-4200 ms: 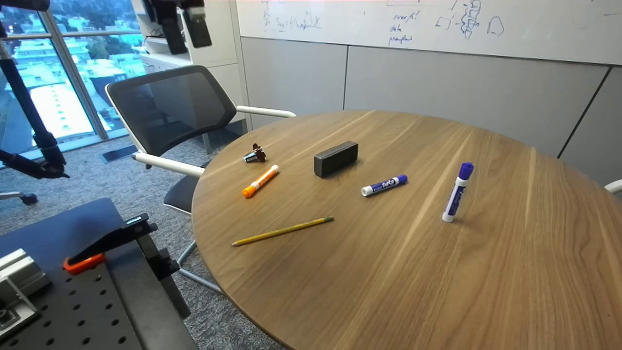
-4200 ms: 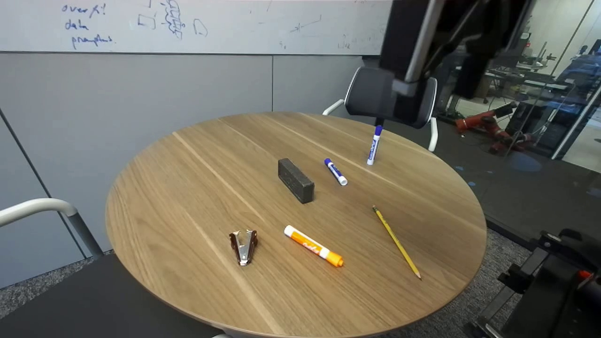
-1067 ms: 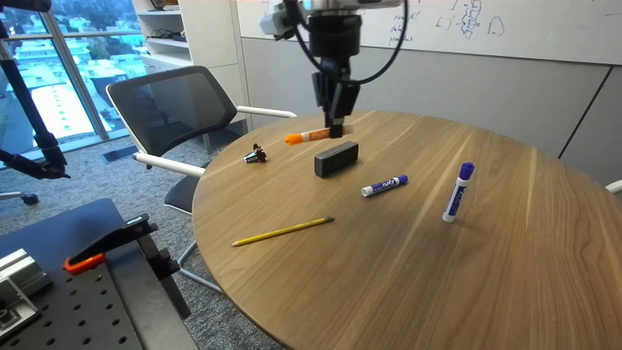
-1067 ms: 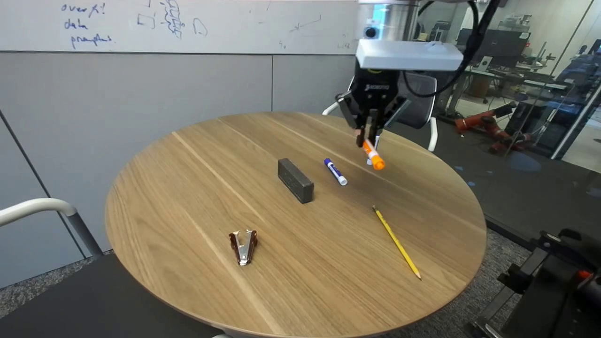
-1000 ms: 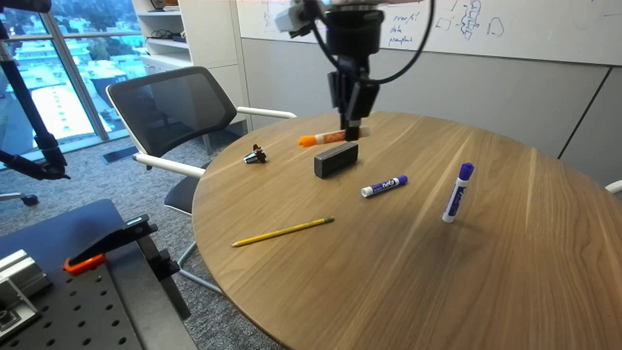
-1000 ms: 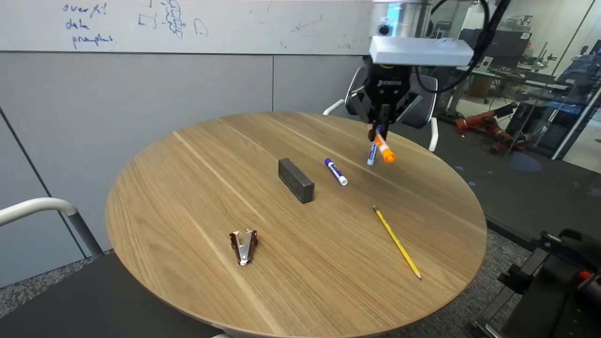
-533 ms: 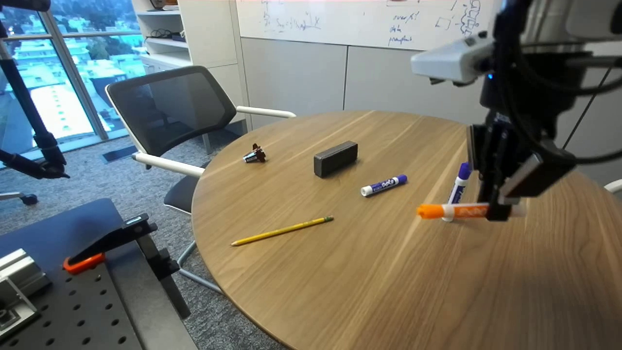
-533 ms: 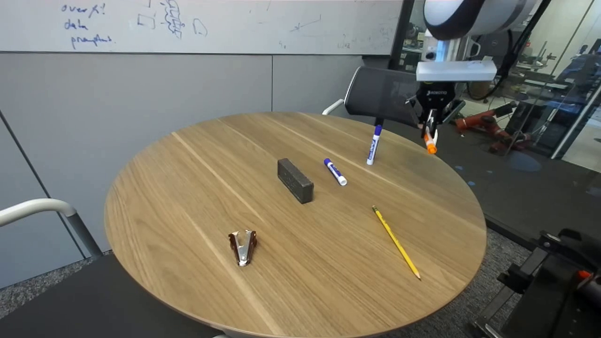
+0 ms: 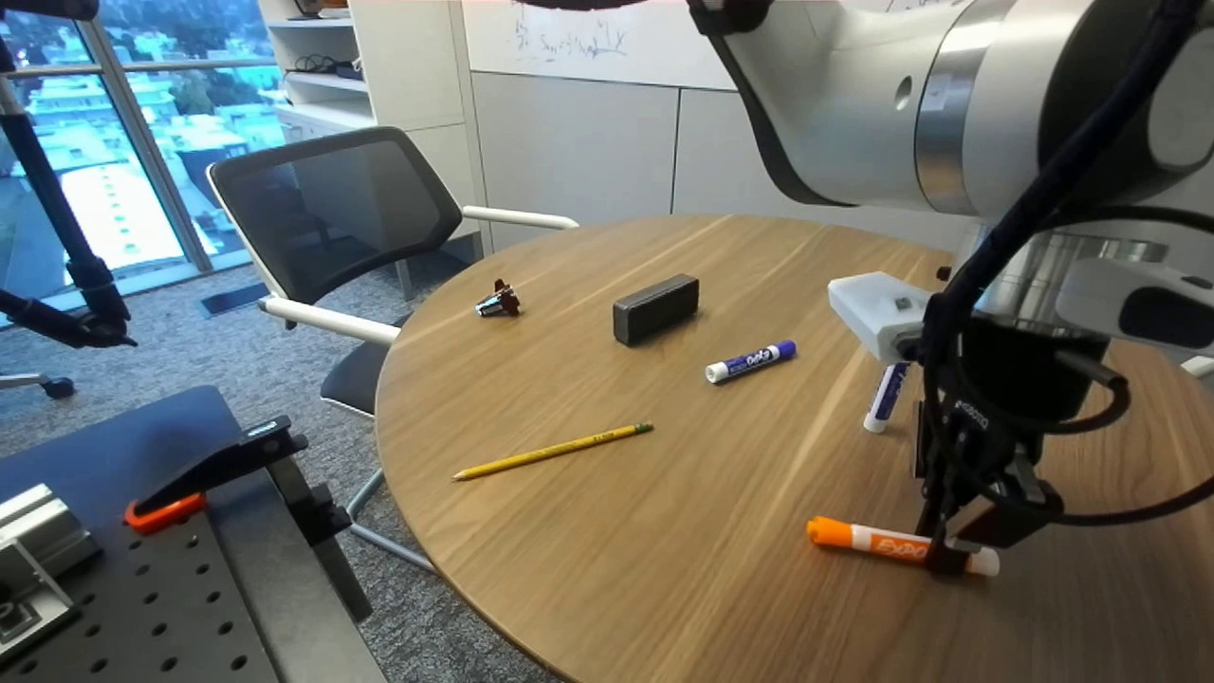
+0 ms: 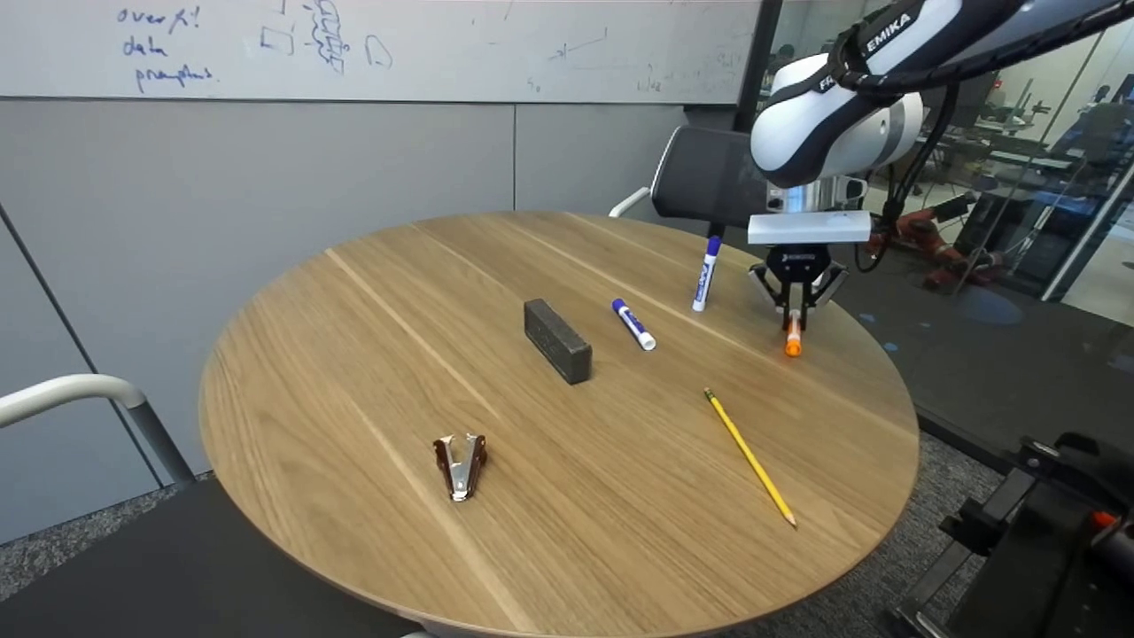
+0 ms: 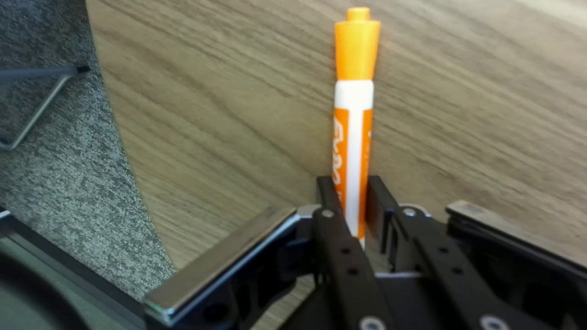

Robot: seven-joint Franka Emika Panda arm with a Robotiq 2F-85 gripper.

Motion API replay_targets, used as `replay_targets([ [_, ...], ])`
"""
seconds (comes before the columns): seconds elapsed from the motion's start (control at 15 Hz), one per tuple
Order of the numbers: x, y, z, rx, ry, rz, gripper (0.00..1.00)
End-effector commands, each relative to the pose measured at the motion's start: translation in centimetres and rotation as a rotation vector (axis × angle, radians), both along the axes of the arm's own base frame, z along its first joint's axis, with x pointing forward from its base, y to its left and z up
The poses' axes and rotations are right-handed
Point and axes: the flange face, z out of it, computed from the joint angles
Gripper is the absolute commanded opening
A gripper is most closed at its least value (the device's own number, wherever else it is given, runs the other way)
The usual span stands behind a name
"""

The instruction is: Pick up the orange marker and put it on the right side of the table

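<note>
The orange marker (image 9: 873,541) is pinched near its whitish end by my gripper (image 9: 947,558), low over the table (image 9: 702,579). In the wrist view the orange marker (image 11: 354,94) points away from my gripper (image 11: 351,192), its orange cap farthest out and a finger pressed on each side. It lies level, at or just above the wood; whether it touches, I cannot tell. In an exterior view the marker (image 10: 793,346) appears near the right edge of the table (image 10: 354,381), cap toward that camera, with my gripper (image 10: 794,319) above it.
A purple-and-white marker (image 10: 705,275) stands upright close to my gripper; another purple marker (image 10: 633,324) lies flat. A yellow pencil (image 10: 749,456), a black eraser block (image 10: 558,341) and a staple remover (image 10: 460,467) also rest on the table. Chairs (image 9: 332,209) stand around it.
Earlier the marker lay on the table near the staple remover. My gripper has since taken hold of it, carried it across past the upright purple marker and lowered it toward the tabletop.
</note>
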Motion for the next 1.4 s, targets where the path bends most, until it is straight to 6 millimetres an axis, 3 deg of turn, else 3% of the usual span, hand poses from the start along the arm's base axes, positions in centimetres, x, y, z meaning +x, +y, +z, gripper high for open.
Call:
replay_targets([
  [0.0, 1.7, 0.1, -1.0, 0.018, 0.021, -0.041, 0.37],
  [0.33, 2.0, 0.0, -0.8, 0.027, 0.066, -0.026, 0.73],
  [0.47, 2.1, 0.5, 0.4, 0.035, 0.065, -0.01, 0.88],
  [0.6, 2.3, 1.3, 2.7, 0.051, 0.046, 0.028, 1.0],
  [0.87, 0.8, 3.0, 8.8, 0.122, 0.051, 0.186, 1.0],
  [1.13, -2.8, 3.3, 14.8, 0.218, 0.154, 0.346, 1.0],
  [1.2, 0.1, 2.6, 11.9, 0.163, 0.103, 0.281, 1.0],
  [1.33, -1.4, 2.6, 14.3, 0.197, 0.129, 0.314, 1.0],
])
